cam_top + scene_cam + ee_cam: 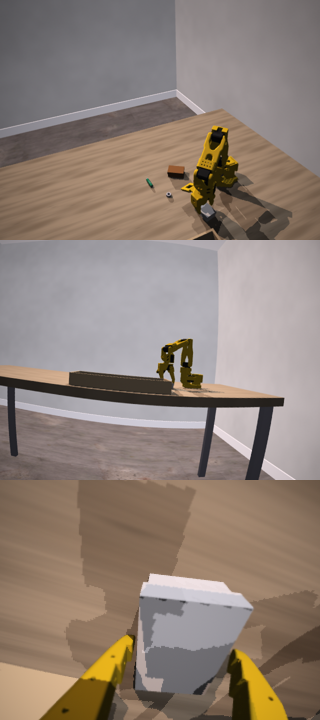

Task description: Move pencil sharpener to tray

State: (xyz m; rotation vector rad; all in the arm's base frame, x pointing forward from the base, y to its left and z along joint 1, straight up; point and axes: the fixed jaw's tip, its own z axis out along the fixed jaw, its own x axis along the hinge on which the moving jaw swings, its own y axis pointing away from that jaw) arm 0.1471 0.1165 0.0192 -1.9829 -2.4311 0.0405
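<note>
The white box (208, 211) stands on the table near the front edge, just behind the tray's corner (204, 235). It looks closed, and the pencil sharpener is not in view. In the wrist view the box (192, 637) fills the middle. My gripper (182, 650) is lowered over it, with one yellow finger on each side of its near end. The fingers are open and straddle the box, and I cannot tell whether they touch it. From the side, my gripper (168, 379) reaches down behind the right end of the long brown tray (120, 382).
A brown box (176, 171) lies to the left of the arm's base. A small green object (149, 182) and a grey nut (168, 194) lie on the table further left. The table's far and right edges are close to the arm's base.
</note>
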